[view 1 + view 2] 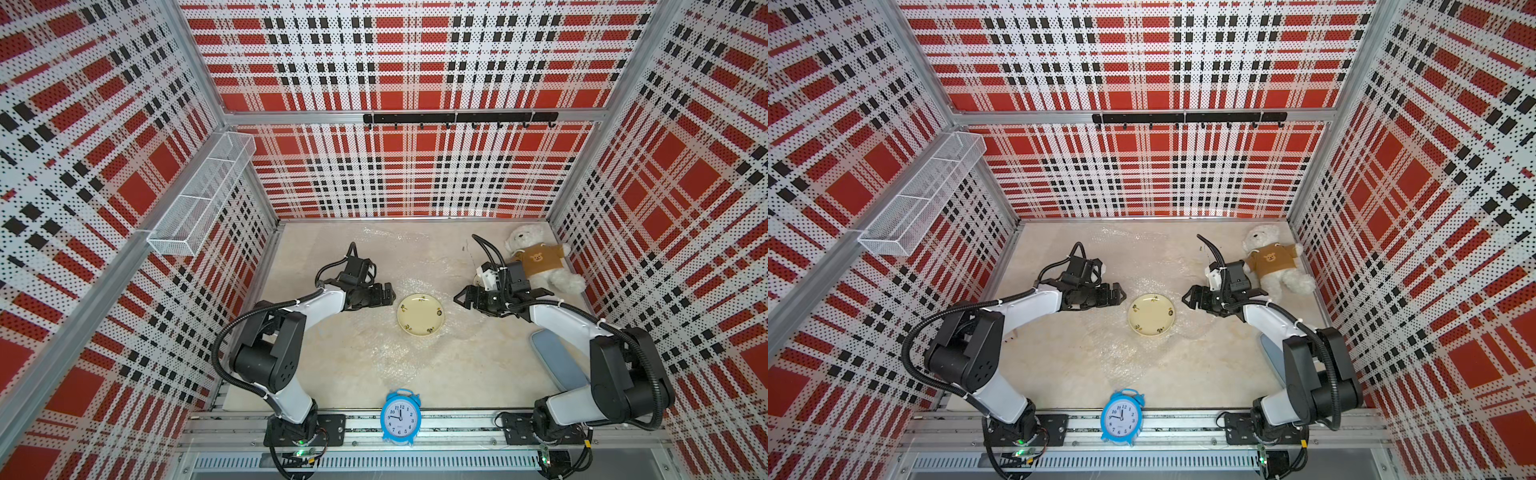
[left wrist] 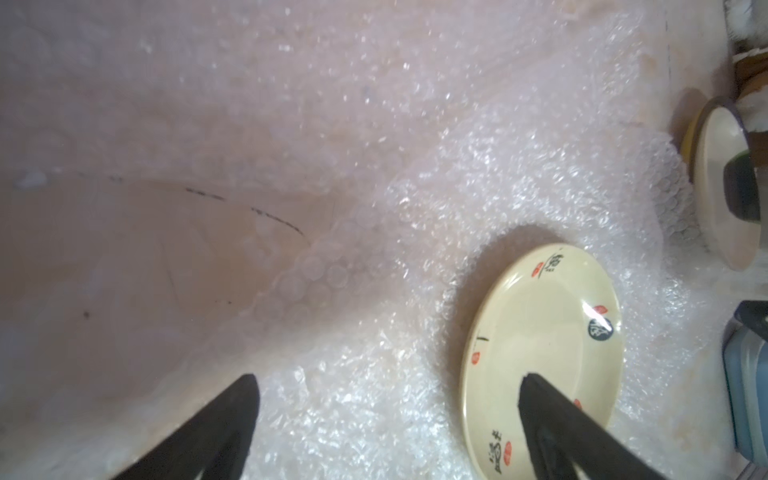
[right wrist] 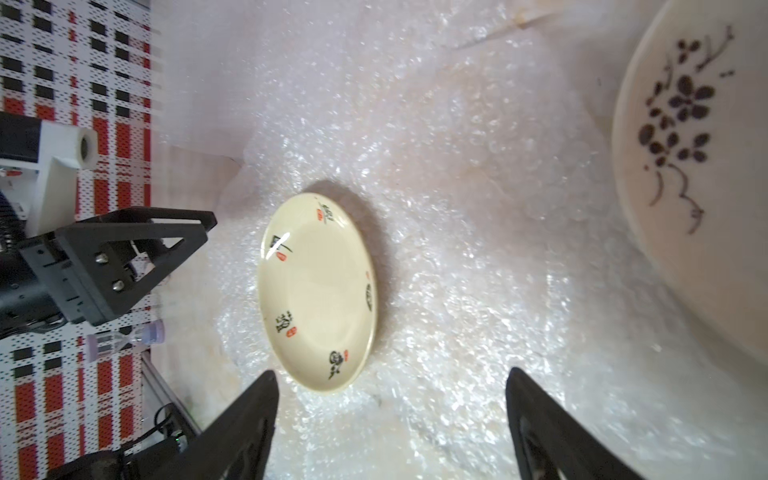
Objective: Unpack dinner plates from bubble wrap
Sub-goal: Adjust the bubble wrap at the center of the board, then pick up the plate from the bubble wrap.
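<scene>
**Plate bare on the wrap, both grippers empty**

The cream plate [image 1: 420, 314] lies flat and uncovered on the bubble wrap [image 3: 457, 249], between my two grippers. My left gripper [image 1: 391, 293] hangs near its rim, jaws wide, holding nothing. My right gripper [image 1: 457, 300] faces it from the opposite side, likewise spread and empty. A flower-patterned plate [image 3: 685, 166] sits close beside the right gripper, and a teddy bear [image 1: 536, 257] lies beyond it.

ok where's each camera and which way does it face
both top views: high in front, facing down at the table; both arms show.
left wrist: on the left arm, facing the cream plate on bubble wrap; open left pincer shows.
right wrist: on the right arm, facing that plate; open right pincer shows.
shared: every view shows that plate.
</scene>
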`<state>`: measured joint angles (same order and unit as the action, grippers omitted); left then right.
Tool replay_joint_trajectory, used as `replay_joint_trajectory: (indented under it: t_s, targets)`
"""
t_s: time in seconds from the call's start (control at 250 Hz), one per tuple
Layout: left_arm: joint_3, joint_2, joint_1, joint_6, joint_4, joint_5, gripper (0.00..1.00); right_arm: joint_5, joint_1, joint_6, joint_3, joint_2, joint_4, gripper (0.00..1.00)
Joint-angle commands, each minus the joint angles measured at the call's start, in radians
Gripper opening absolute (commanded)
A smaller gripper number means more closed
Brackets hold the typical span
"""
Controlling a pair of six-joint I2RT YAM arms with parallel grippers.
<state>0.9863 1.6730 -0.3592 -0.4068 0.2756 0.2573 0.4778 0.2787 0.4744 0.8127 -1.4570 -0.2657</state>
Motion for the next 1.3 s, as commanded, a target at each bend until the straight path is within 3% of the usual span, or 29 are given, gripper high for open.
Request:
replay_joint_trajectory:
  t_s: [0.0,0.376,0.708,1.297]
  targets:
    - [0.051,-0.018,0.004,0.021,0.046,-0.013,0.99,0.040,0.044,0.071,0.011,-0.002,0.072,0.82]
    - [0.029,-0.133,-0.022,0.004,0.091,-0.022,0.99,0.044,0.129,0.105,-0.019,-0.184,0.237,0.70]
    - [0.024,-0.136,-0.023,-0.003,0.085,-0.021,0.99,0.047,0.158,0.125,-0.023,-0.250,0.295,0.59]
    - [0.022,-0.105,-0.029,0.000,0.078,-0.015,0.99,0.033,0.174,0.156,-0.050,-0.309,0.400,0.22]
